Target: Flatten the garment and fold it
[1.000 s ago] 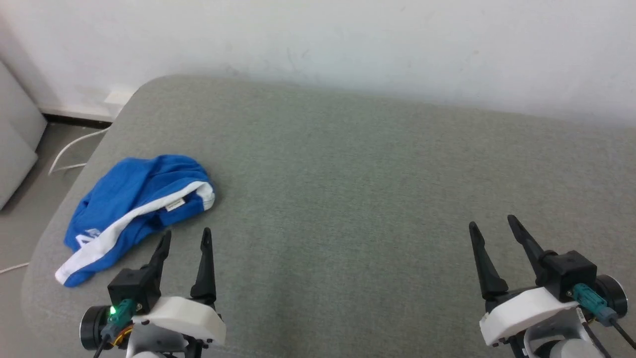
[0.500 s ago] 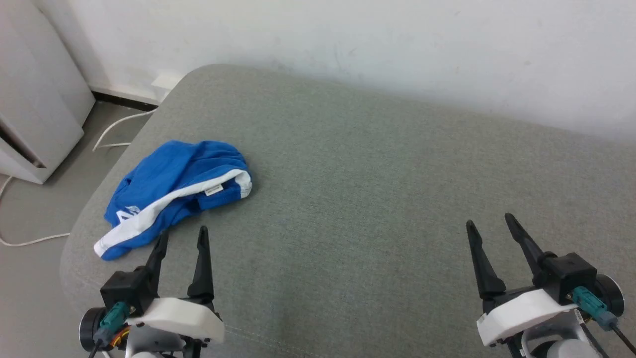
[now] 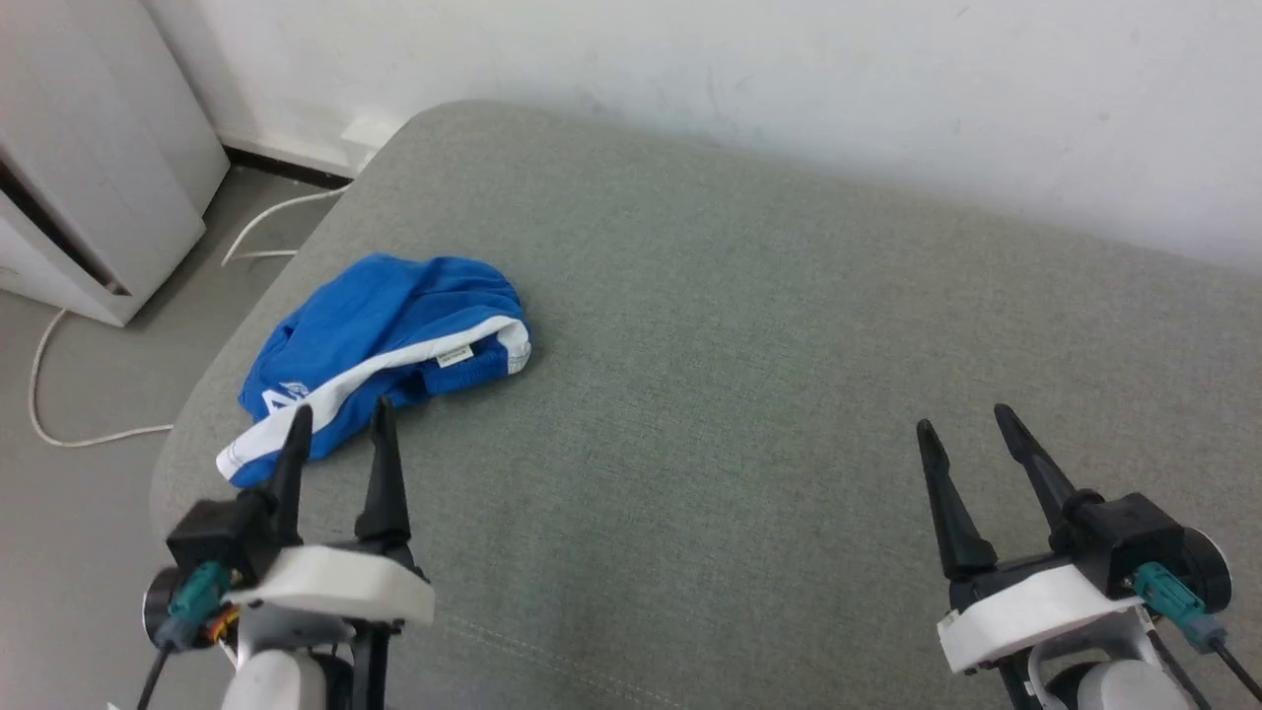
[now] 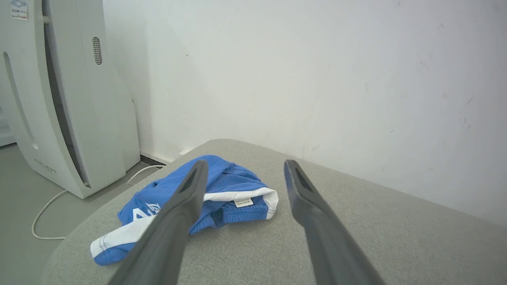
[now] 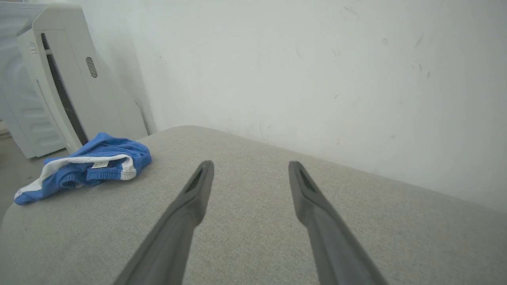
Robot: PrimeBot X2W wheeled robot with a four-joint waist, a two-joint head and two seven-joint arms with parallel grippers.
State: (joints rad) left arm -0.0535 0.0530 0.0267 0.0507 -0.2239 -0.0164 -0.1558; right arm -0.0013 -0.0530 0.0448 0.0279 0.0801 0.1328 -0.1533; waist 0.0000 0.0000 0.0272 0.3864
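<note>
1. The grey padded surface (image 3: pixel 749 325) spans the head view, backed by a white wall. A tall white appliance (image 3: pixel 89 187) stands on the floor off its left end, with a white cable (image 3: pixel 49 424) trailing beside it.
2. The garment (image 3: pixel 380 330) lies bunched in a heap near the surface's left corner, close to the rounded edge. A white trim band crosses it, and it is far from flat.
3. The left gripper (image 3: pixel 341 406) hovers just at the heap's near side, fingers spread and empty. The right gripper (image 3: pixel 963 418) sits well apart to the right, likewise spread and empty.
4. The small inner label (image 3: pixel 455 357) shows at the waistband, so the fabric is probably partly turned over.
5. The likely risk is a pinch into the heap catching several layers at once. A pull by one arm alone could then twist the garment or drag it off the nearby edge.
</note>
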